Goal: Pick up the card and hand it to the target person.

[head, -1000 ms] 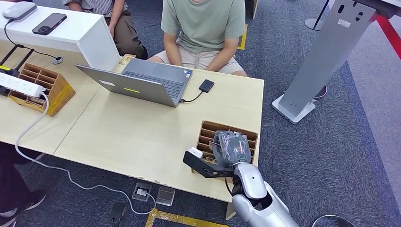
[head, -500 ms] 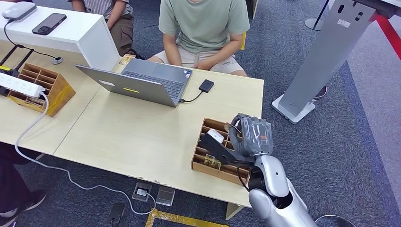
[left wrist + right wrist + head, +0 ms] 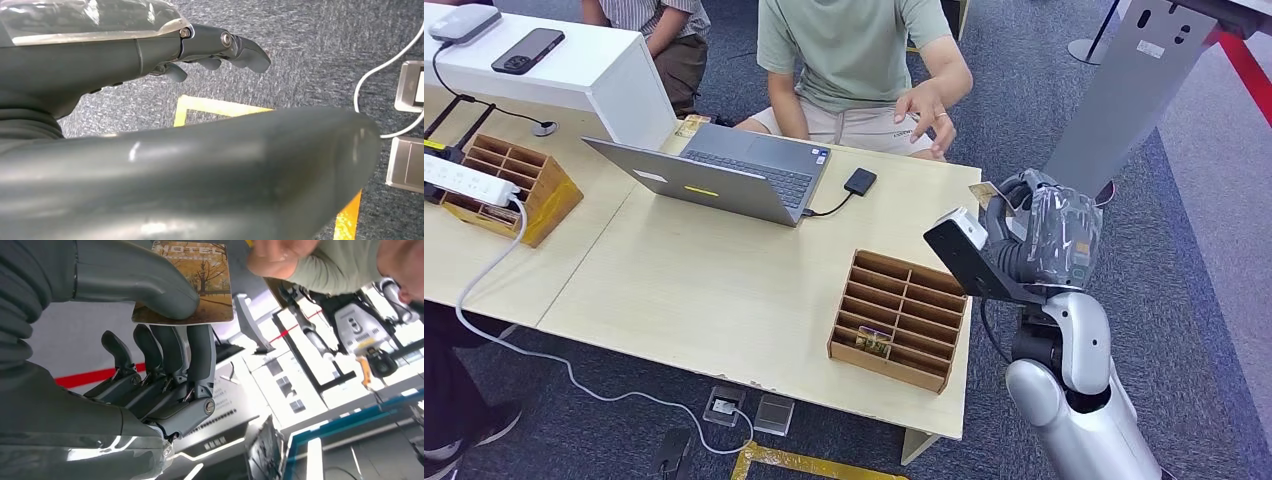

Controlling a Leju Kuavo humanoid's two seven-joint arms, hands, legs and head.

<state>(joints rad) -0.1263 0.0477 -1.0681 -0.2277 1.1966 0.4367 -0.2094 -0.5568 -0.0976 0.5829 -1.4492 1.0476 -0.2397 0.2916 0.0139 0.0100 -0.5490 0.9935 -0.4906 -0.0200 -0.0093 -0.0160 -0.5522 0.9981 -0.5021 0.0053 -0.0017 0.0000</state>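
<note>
— Grey fingers of the right hand (image 3: 1039, 232) are clamped on the hotel card (image 3: 192, 282), thumb on its printed face, the others behind it.

— Where is it held?

— Raised off the far right corner of the wooden table (image 3: 724, 280), above the carpet. The person in the green shirt (image 3: 849, 50) sits at the far edge with an open hand (image 3: 927, 110) stretched toward the card, near it but not touching.

— And the left hand (image 3: 210, 50)?

— Hanging over the floor, fingers loosely apart, holding nothing. The wooden card rack (image 3: 902, 318) stands on the table just beside the raised arm, one card (image 3: 874, 341) in a slot; a laptop (image 3: 724, 175) lies open farther back.
</note>
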